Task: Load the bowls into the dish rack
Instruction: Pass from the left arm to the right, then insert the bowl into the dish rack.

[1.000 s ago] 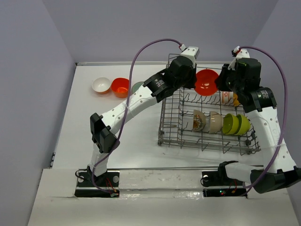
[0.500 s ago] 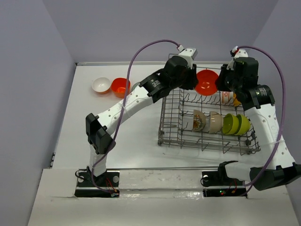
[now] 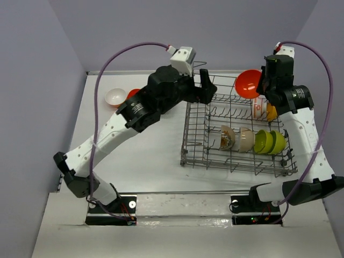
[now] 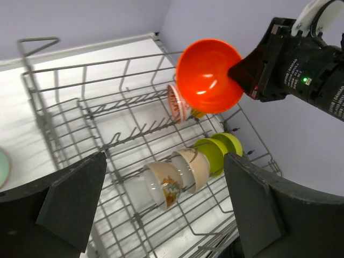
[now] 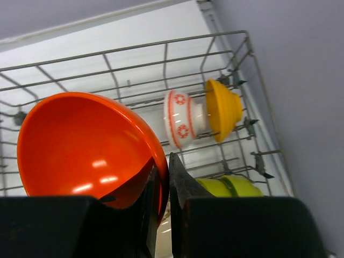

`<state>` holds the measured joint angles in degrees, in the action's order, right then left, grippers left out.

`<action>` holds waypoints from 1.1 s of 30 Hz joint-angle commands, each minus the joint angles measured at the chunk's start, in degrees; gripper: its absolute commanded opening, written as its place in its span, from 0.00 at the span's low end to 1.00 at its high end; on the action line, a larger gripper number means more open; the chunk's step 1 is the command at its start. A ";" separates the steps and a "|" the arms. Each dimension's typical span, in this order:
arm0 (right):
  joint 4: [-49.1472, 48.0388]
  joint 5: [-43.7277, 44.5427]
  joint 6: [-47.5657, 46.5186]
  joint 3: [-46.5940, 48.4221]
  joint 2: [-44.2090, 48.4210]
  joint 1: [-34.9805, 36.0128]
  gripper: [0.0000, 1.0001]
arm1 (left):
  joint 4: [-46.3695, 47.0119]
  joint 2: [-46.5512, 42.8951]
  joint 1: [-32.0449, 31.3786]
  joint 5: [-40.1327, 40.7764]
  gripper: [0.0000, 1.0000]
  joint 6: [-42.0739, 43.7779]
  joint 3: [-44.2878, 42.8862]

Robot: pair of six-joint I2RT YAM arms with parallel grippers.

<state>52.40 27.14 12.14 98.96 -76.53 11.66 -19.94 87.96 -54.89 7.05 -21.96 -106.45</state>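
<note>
My right gripper (image 3: 261, 86) (image 5: 164, 164) is shut on the rim of a red-orange bowl (image 3: 248, 83) (image 4: 208, 75) (image 5: 80, 142) and holds it above the back right corner of the dish rack (image 3: 186, 141) (image 4: 107, 107) (image 5: 161, 54). Over the rack's back left corner, my left gripper (image 3: 207, 87) (image 4: 164, 158) is open with nothing in it. Standing in the rack are a floral white bowl (image 3: 227, 137) (image 4: 164, 183), a cream bowl (image 3: 245, 140), two lime green bowls (image 3: 269, 141) (image 5: 226, 187), a red-patterned white bowl (image 3: 259, 109) (image 5: 180, 118) and an orange-yellow bowl (image 3: 271, 112) (image 5: 223, 107).
On the table left of the rack sit a white bowl (image 3: 115, 97) and a red-orange bowl (image 3: 133, 92), the latter partly behind my left arm. A pale teal bowl (image 4: 2, 166) shows at the left wrist view's edge. Walls close in the back and both sides.
The left gripper has opened, let go of the red-orange bowl and drawn back to the left. The right gripper has carried the bowl up and to the right.
</note>
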 commanded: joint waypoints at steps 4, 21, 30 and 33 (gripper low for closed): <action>-1.16 34.18 -3.96 0.80 -6.51 8.72 0.01 | -4.84 -20.33 0.14 16.94 0.99 -0.54 15.55; -21.63 60.40 -30.85 1.76 -29.11 9.35 0.01 | -7.57 -44.02 5.41 26.70 0.99 1.04 44.66; -49.16 63.04 -53.22 -8.22 -30.61 9.95 0.01 | -3.09 -44.63 8.49 22.04 0.99 3.50 49.50; -71.97 63.39 -70.28 -16.04 -30.25 10.58 0.01 | -2.64 -45.25 8.75 21.87 0.99 3.76 50.11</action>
<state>11.05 83.22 -35.77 90.39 -107.37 21.17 -26.46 44.34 -46.68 29.28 -19.70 -56.77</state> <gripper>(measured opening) 0.141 0.989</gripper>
